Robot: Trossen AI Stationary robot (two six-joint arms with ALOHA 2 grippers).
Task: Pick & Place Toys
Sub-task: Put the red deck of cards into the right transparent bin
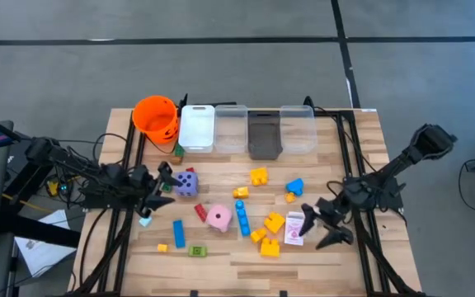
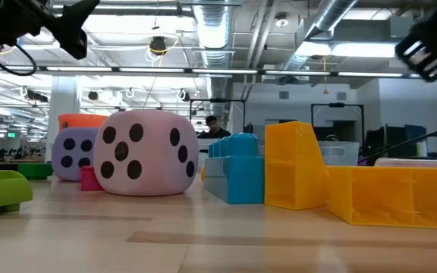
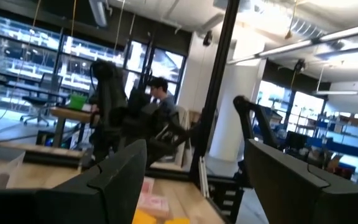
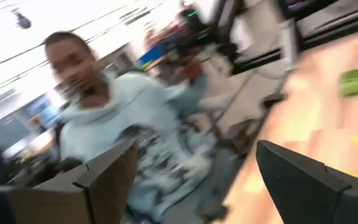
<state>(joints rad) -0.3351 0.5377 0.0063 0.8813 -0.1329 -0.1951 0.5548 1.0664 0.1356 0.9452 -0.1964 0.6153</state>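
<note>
From above, the left gripper (image 1: 165, 183) hangs with fingers spread and empty over the table's (image 1: 361, 272) left part, just beside the purple die (image 1: 186, 183). Behind it along the far edge stand the orange bucket (image 1: 155, 115) and a row of four bins (image 1: 246, 129), with a small green block (image 1: 178, 149) at the bucket's foot. Bare wood lies between that row and the toys.

The toys are scattered across the table's middle: a blue bar (image 1: 178, 233), a green block (image 1: 197, 251) and a small yellow block (image 1: 162, 247) toward the near left, the pink die (image 1: 218, 217) in the centre, a blue stack (image 1: 242, 218) just beside it, then yellow blocks (image 1: 269, 235) and a pink-white card (image 1: 293, 232). The near strip and the right edge are bare.

The right gripper (image 1: 324, 227) hovers open just right of the card, holding nothing.

The level view shows the pink die's black dots (image 2: 144, 153), with the purple die (image 2: 74, 154) behind it. The wrist views add a person (image 4: 117, 149) beyond the table.
</note>
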